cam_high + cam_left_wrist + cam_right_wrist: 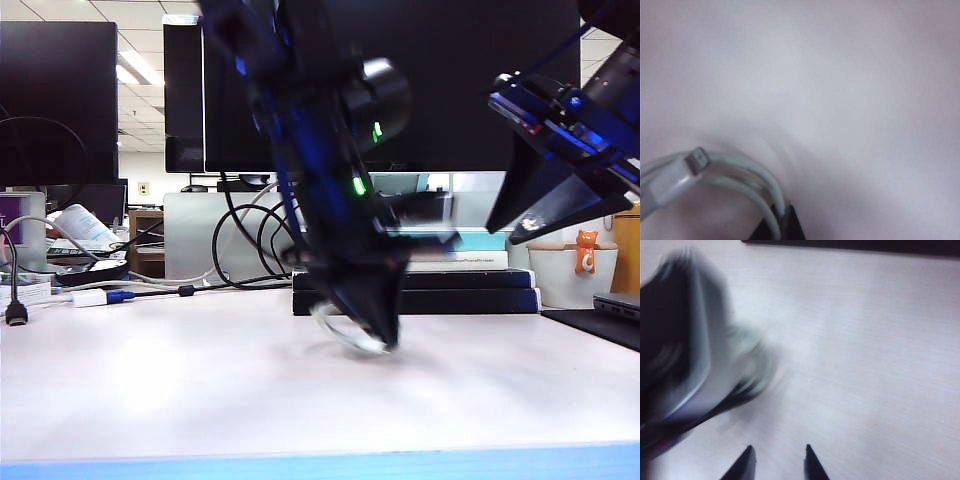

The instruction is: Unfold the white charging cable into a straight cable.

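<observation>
The white charging cable (747, 172) hangs curled in loops from my left gripper, just above the pale table, and its white plug end (672, 179) with a silver tip points away from the jaws. My left gripper (782, 220) is shut on two strands of the cable. In the exterior view the left gripper (378, 335) points down at the table's middle, with a cable loop (335, 333) hanging beside its tip. My right gripper (778, 452) stands open over bare table, nothing between its fingers. It hovers high at the right (520, 232). The blurred left arm (680, 355) and cable loop (757, 367) show beside it.
Dark monitors (450, 90) stand behind. A stack of black flat boxes (440, 290) lies at the table's back, with black looped cables (245, 245) to its left. A white adapter block with a blue plug (100, 296) lies far left, a dark pad (600, 325) at the right edge.
</observation>
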Available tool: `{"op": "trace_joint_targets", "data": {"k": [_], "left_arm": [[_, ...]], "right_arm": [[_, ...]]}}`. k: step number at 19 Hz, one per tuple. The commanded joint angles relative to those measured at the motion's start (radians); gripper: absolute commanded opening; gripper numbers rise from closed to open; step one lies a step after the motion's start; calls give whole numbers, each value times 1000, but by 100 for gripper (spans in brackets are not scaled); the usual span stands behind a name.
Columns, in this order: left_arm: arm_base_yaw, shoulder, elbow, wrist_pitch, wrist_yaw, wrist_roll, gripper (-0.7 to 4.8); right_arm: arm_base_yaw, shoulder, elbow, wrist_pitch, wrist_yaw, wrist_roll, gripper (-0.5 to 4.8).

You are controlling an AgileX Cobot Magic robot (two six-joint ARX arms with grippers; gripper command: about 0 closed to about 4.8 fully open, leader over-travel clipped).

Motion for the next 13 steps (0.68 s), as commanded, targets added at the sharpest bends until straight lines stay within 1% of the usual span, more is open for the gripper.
{"op": "trace_joint_targets", "data": {"k": [1, 2, 3, 4, 5, 6, 7, 9, 11, 12, 13], "left_arm": [[38, -184, 19, -74, 29, 122, -6], [52, -225, 19, -86, 53, 129, -6], [75, -272, 19, -93, 134, 138, -6], [100, -307, 19, -99, 236, 153, -6], [154, -360, 16, -125, 417, 217, -6], [193, -380, 16, -155, 522, 250, -6], [243, -394, 16, -210, 676, 323, -6], [323, -397, 16, -335, 925, 459, -6], [380, -394, 14, -448, 1010, 541, -6], [386, -390, 14, -506, 1036, 598, -6], [386, -387, 14, -554, 1037, 647, -6]], "right_arm": [[-28, -5, 5, 6, -11, -5, 130], [-33, -6, 5, 4, -31, -7, 130], [-33, -12, 5, -1, -54, -8, 128], [-35, -20, 5, 2, -88, -8, 126], [-39, -47, 5, 18, -191, -28, 126], [-40, -68, 5, 21, -256, -51, 126], [-41, -97, 5, 14, -304, -79, 126], [-41, -144, 5, -14, -338, -92, 126], [-41, -182, 4, -38, -395, -109, 126], [-41, -193, 4, -30, -453, -116, 126], [-41, -196, 4, -18, -506, -116, 126]]}}
